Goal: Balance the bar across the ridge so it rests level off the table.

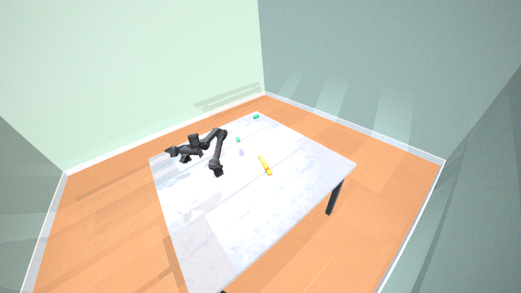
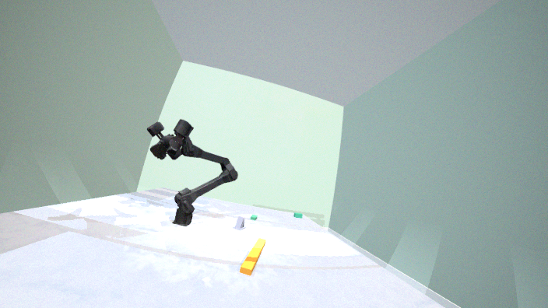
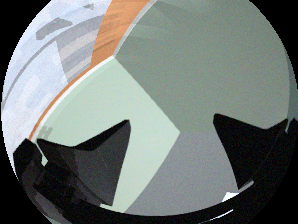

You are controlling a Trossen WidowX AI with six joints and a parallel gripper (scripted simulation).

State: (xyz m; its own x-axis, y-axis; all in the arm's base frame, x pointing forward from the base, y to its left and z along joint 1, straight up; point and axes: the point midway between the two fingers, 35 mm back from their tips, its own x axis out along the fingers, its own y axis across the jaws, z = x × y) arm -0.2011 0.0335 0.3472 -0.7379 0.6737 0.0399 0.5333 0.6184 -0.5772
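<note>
The yellow-orange bar (image 1: pixel 263 163) (image 2: pixel 254 252) lies flat on the table, apart from the ridge. The small pale grey-lilac ridge (image 1: pixel 241 152) (image 2: pixel 240 223) stands on the table between the bar and the arm's side. My gripper (image 3: pixel 174 121) is open, with its two dark fingers wide apart and nothing between them in the wrist view. In the top and exterior views it is held high above the table, away from the bar and the ridge. The wrist view shows neither the bar nor the ridge.
The black arm (image 1: pixel 218 149) (image 2: pixel 210 186) is folded back over its base. One small green block (image 1: pixel 237 139) (image 2: pixel 254 218) lies beyond the ridge. Another green block (image 1: pixel 256 116) (image 2: pixel 298 215) lies near the table's far corner. Walls stand around the table.
</note>
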